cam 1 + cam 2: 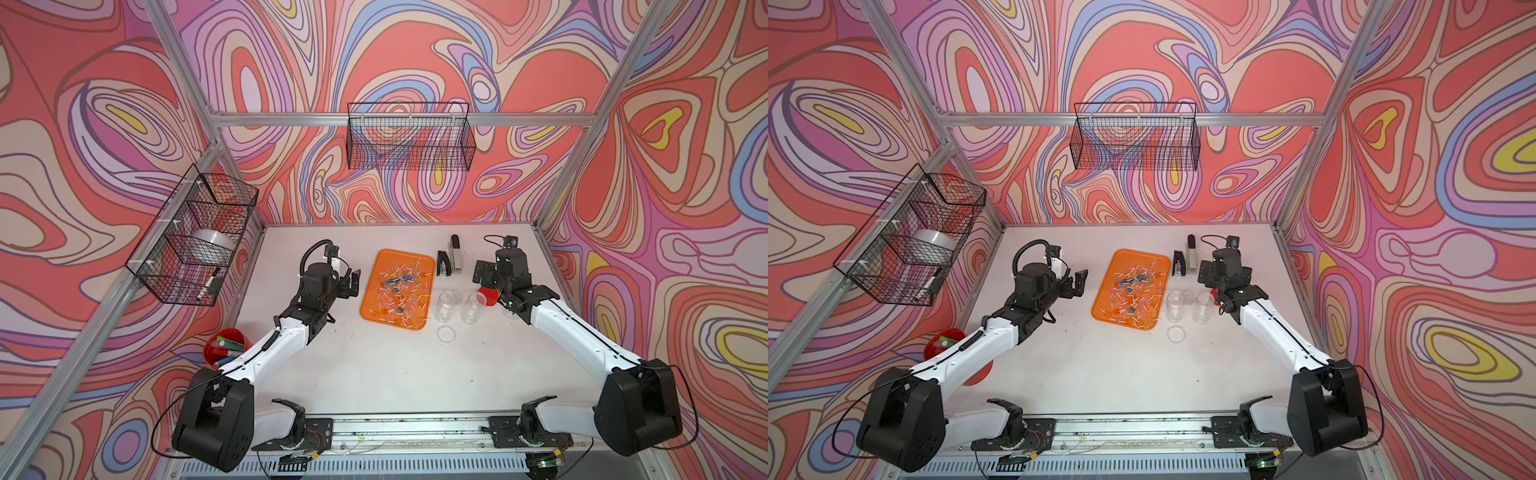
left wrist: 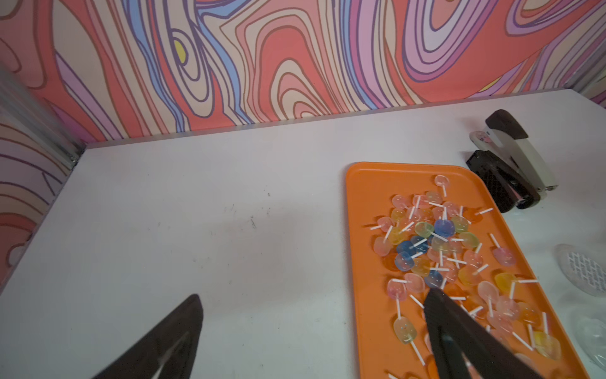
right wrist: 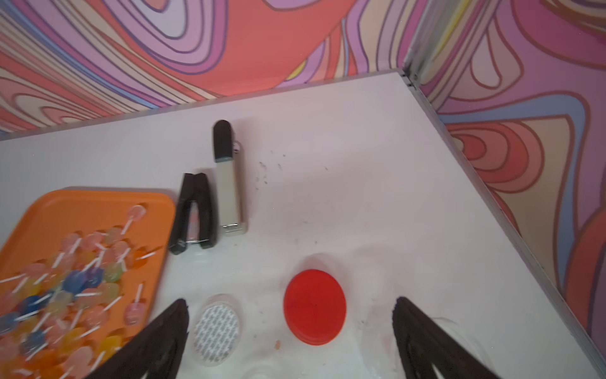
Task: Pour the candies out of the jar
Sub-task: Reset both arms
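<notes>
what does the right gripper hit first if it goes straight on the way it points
Probably the red lid, flat on the table just ahead of the right gripper, between its open jaws. Depth is unclear, so bare table beside it is possible.

The tray (image 2: 367,197) looks like smooth orange plastic with a dull sheen. The candies (image 2: 442,229) on it are glossy and see-through, on thin white sticks. The jars (image 1: 446,307) are clear and shiny; whether glass or plastic, I cannot tell. The table (image 1: 374,374) is matt white, scuffed with dark specks. The red lid (image 3: 314,306) is smooth plastic. The wall baskets (image 1: 409,137) are black wire mesh.
</notes>
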Robot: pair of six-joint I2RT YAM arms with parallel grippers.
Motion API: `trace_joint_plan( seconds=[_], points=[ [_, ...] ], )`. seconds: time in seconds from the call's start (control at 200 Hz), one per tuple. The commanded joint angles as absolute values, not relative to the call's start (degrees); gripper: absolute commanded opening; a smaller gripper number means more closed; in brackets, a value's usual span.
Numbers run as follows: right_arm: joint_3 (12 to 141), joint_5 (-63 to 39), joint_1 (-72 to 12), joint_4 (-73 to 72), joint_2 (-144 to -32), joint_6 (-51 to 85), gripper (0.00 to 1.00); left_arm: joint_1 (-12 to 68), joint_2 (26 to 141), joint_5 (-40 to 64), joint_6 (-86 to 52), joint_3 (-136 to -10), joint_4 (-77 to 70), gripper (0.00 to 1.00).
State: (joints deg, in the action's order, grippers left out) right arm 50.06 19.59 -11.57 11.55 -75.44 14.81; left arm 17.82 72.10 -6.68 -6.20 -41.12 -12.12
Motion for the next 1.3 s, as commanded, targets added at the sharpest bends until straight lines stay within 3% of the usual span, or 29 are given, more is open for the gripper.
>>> trace_joint_plan(
  seconds=[0.0,0.456,0.781,0.952,1.297],
  points=[
    [46.36,17.55,-7.15,2.75,-75.28,14.22,0.98,16.89,69.3,-12.9,-11.16,-39.64,-9.49,1.0],
    [31.72,9.5,-1.49,-26.78,-81.99,10.41,0.98,11.81,67.27,-22.33,-10.99,-32.55,-8.97,1.0],
    [30.74,11.02,-1.38,-38.56,-90.45,4.98,0.95,10.55,71.55,-21.68,-5.27,-27.11,-22.41,1.0],
    [26.29,14.05,-1.4,-52.85,-94.66,3.87,0.96,10.51,74.51,-20.59,0.23,-25.11,-32.42,1.0],
    [26.43,11.61,-1.39,-55.15,-98.11,3.28,0.98,9.26,78.94,-16.94,4.75,-22.15,-43.78,1.0]
  ],
)
